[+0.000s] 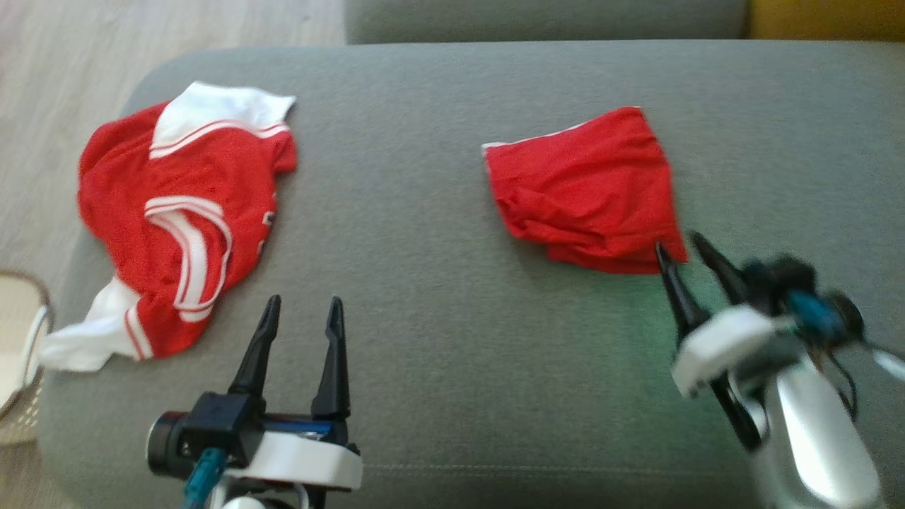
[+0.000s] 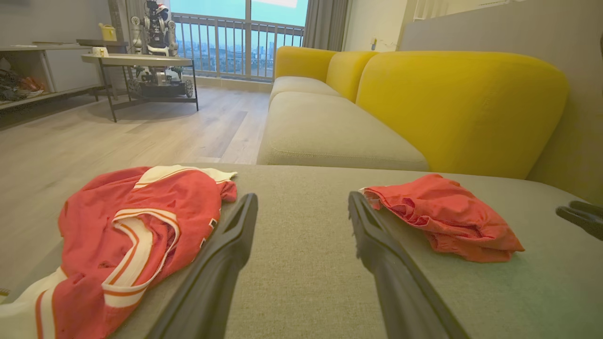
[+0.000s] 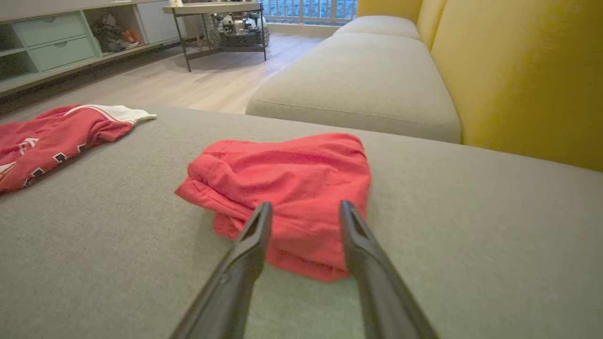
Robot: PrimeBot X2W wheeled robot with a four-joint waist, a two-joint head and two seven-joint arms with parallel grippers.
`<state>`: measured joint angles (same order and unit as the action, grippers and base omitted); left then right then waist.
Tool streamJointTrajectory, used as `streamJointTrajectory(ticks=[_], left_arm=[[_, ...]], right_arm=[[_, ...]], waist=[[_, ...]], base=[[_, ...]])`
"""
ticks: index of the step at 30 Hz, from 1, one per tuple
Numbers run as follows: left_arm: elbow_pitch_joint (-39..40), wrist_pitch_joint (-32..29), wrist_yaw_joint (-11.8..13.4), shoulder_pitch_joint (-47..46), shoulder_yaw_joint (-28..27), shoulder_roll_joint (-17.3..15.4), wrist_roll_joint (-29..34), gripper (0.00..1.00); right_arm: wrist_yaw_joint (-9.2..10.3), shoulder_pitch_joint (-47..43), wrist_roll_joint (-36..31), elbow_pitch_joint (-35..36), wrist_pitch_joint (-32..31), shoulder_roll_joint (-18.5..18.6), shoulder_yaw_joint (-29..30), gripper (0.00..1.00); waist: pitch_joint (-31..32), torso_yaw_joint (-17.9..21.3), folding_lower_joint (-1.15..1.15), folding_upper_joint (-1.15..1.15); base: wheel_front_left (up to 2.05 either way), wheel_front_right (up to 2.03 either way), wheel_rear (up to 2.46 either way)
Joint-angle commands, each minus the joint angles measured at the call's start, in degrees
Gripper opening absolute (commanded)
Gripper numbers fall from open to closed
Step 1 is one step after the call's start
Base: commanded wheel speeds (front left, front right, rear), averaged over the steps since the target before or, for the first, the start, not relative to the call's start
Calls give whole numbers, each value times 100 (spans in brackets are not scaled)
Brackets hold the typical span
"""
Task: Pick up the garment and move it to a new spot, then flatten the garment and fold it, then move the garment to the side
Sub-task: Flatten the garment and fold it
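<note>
A broad grey sofa cushion (image 1: pixel 452 353) is taking up most of the head view, with pale wooden floor (image 1: pixel 71 56) running along its left side. The left wrist view is bringing in what lies beyond: a second grey seat backed by fat yellow backrests (image 2: pixel 461 108), and a side table (image 2: pixel 136 60) standing on the floor before a balcony railing, another robot (image 2: pixel 158 23) rising behind it. The right wrist view is adding a low shelf unit (image 3: pixel 56 42) with pale green drawers along the wall.

A red-and-white jersey (image 1: pixel 177 212) is lying crumpled on the cushion's left part, one white sleeve reaching toward the edge. Well apart from it, on the right part, the red shorts (image 1: pixel 587 191) are lying folded in a rumpled square, a thin white trim showing along the far edge in the head view.

The right gripper (image 1: pixel 679 242) is blurring in the head view at the shorts' near right corner. The right wrist view is showing its fingers parted, red cloth visible between them; whether the tips are touching the cloth I cannot tell. The left gripper (image 1: pixel 304 304) is hovering over bare cushion between the two garments, fingers spread wide and holding nothing.

A wicker basket's rim (image 1: pixel 44 304) is peeking in at the head view's left edge.
</note>
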<state>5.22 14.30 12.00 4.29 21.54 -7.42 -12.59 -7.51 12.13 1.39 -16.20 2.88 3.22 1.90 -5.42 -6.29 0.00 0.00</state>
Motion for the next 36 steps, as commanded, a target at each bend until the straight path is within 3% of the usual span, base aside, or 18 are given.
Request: streamJointTrajectory(ticks=[1,7,14,21,30,31,32,36], left_arm=[[181,69,-23,-316,-134,8,68,100],[98,69,-143,-496,72,135,103,100],[-25,69,-232,-694,161,245,101,100],[-144,70,-272,-790,167,327,92,100],[-216,70,-271,-766,-85,338,81,100],[-211,70,-271,-727,-131,334,101,100],[-211,70,-271,-727,-131,334,101,100],[-198,70,-252,-596,-204,330,132,100]], right_arm=[[2,582,-64,-1,-62,69,-249,0],[2,1813,-355,-1294,-42,398,-771,0],[2,2949,-704,-3099,124,592,-1178,0],[2,3337,-455,-4419,526,260,-1884,0],[2,3005,648,-4868,603,10,-3457,0],[2,2819,1131,-4722,446,-13,-3835,0],[2,2819,1131,-4722,446,-13,-3835,0],[2,2542,2131,-4046,436,-18,-4312,0]], waist=[[-118,-205,0,0],[-344,-632,0,0],[-555,-853,0,0],[-587,-874,0,0],[-390,-691,0,0],[-304,-622,0,0],[-304,-622,0,0],[-85,-459,0,0]], base=[[0,0,0],[0,0,0],[0,0,0],[0,0,0],[0,0,0],[0,0,0],[0,0,0],[0,0,0]])
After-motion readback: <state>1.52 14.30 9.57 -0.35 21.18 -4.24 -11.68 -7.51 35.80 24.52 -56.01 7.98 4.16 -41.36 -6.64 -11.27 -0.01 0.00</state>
